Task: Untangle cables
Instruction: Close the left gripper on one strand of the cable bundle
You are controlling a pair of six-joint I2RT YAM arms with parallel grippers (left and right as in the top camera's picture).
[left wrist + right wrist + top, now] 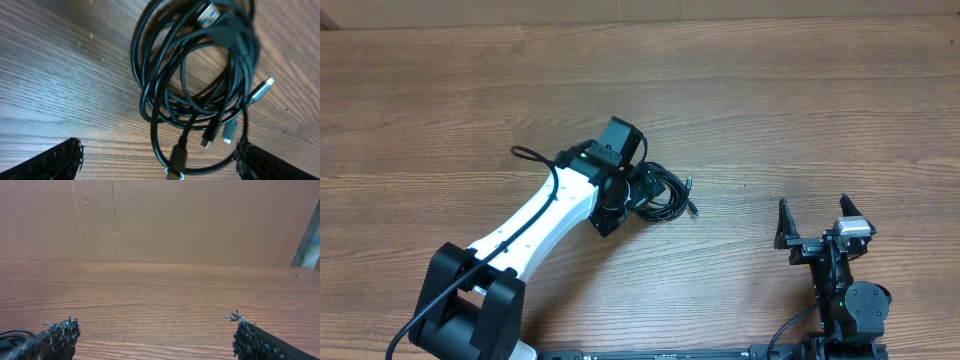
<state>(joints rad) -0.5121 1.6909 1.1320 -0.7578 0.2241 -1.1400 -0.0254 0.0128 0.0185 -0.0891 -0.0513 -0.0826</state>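
You have nothing to read here. The cables (pixel 242 47) and the table (pixel 770 90) show no legible lettering or numbers.

The tabletop (pixel 770 110) is brown wood-grain stuff, with the grain running side to side and a few tiny dark specks here and there. Lying right on it are the cables (pixel 665 192) — thin black cords wound into one loose, messy coil close to the middle. From above, one cord end (pixel 692 207) trails out of the bundle to the right. Up close, the loops cross over each other everywhere. A flat silver plug (pixel 207 15) sits at the top of the coil and a slim silver-tipped plug (pixel 262 89) pokes out on one side. A couple of small plugs (pixel 207 141) lie among the lower loops — all of it resting flat on the wood.
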